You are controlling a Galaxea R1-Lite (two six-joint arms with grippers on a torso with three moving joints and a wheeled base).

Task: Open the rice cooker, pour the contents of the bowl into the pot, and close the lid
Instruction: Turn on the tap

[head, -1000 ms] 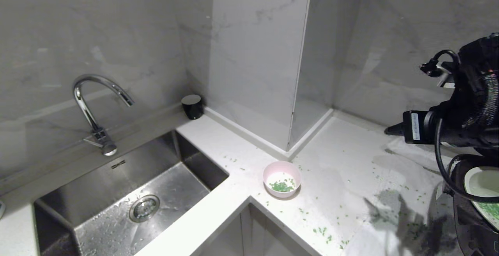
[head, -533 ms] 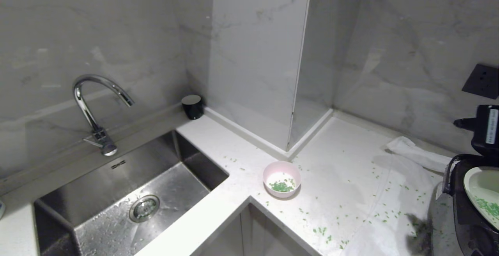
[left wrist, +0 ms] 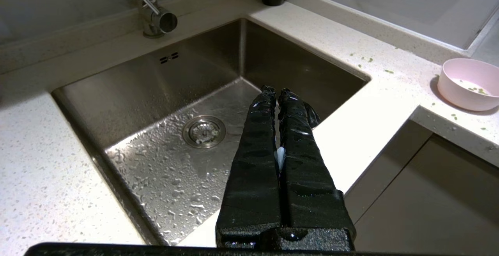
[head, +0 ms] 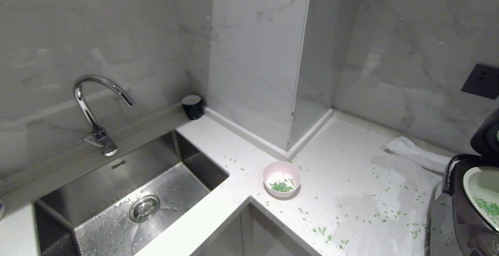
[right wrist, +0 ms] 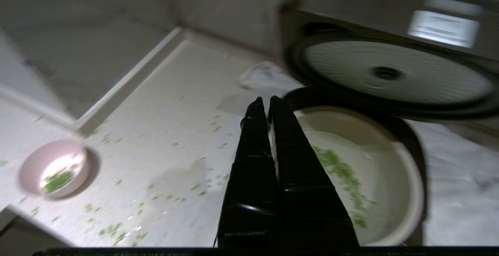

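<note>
The rice cooker (head: 464,225) stands at the far right edge of the counter with its lid (head: 485,137) raised. Its dimpled inner plate (right wrist: 390,73) faces the pot (right wrist: 393,158). Green grains, the contents (right wrist: 339,170), lie in the pot (head: 481,186). The pink bowl (head: 282,179) sits upright near the counter's inner corner with a few grains (head: 281,187) left in it. My right gripper (right wrist: 264,100) is shut and empty, hovering over the counter beside the pot's rim; the head view does not show it. My left gripper (left wrist: 276,90) is shut over the sink.
Loose green grains (head: 323,230) are scattered over the white counter between bowl and cooker. A white cloth (head: 417,154) lies behind the cooker. The steel sink (head: 195,158), faucet (head: 91,104) and a black cup (head: 192,106) are at the left. A wall socket (head: 480,81) is above the cooker.
My right arm, which stood in front of the cooker at the right, has drawn back out of the head view. Its shadow has left the counter. The raised lid now shows.
</note>
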